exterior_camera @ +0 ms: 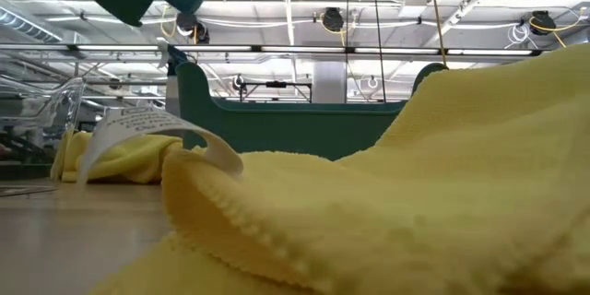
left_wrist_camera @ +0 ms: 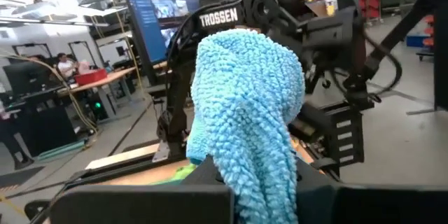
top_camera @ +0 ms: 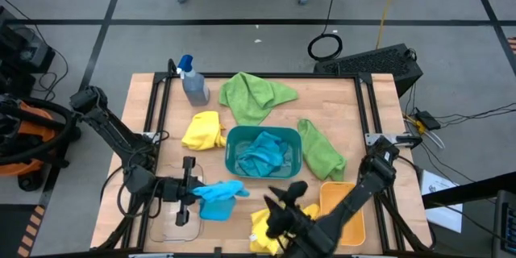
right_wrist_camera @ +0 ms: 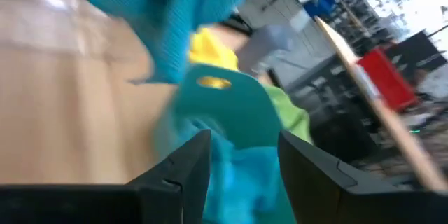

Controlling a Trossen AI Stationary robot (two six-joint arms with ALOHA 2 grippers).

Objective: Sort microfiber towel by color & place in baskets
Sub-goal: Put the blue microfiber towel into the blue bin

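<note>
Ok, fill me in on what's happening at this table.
The robot is sorting cloths by colour. The left gripper holds a blue towel near the clear basket. The right gripper is open by a yellow towel. One blue towel already lies in the teal basket; two green towels and another yellow towel remain out.

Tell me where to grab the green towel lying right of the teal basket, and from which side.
Take the green towel near its middle, coming straight down from above. It lies flat and elongated between the teal basket and the table's right rail, so pinch across its narrow width where folds bunch up.
</note>
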